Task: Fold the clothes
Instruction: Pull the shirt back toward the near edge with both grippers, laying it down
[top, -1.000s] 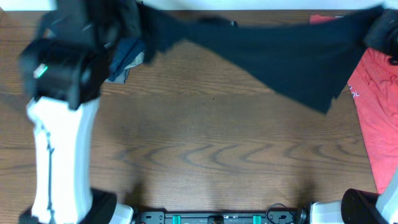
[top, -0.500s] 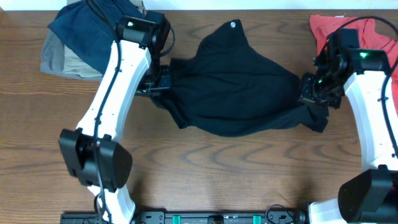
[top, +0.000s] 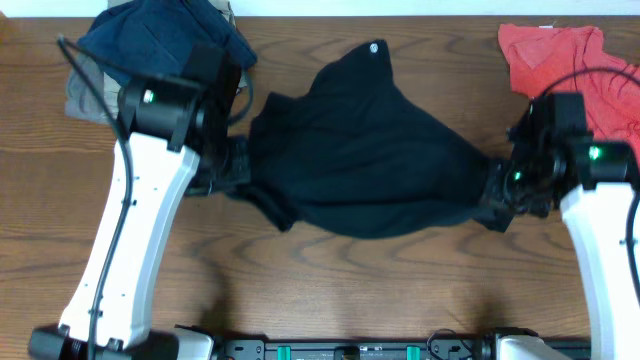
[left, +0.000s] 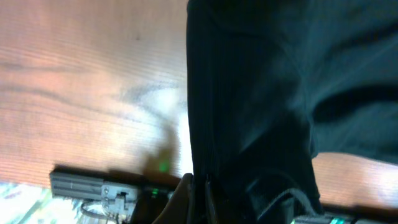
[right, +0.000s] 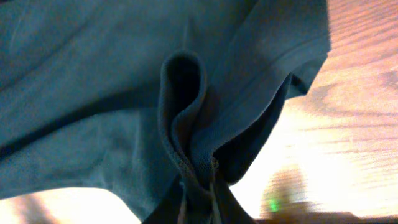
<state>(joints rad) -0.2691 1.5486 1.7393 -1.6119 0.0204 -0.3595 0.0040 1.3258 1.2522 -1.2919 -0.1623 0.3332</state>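
left claw (top: 233, 166): is clenched on one edge of the black shirt (top: 360, 150).
right claw (top: 497, 190): is clenched on a bunched fold of the opposite edge.
black shirt: is stretched across the desk (top: 350, 280) between the two claws.

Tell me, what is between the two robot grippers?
The black shirt spreads across the table from the left gripper to the right gripper, each pinching one end. The overhead view shows this best.

Matt black cloth shirt (top: 360, 150) w/ glossy wood-grain table (top: 330, 270).
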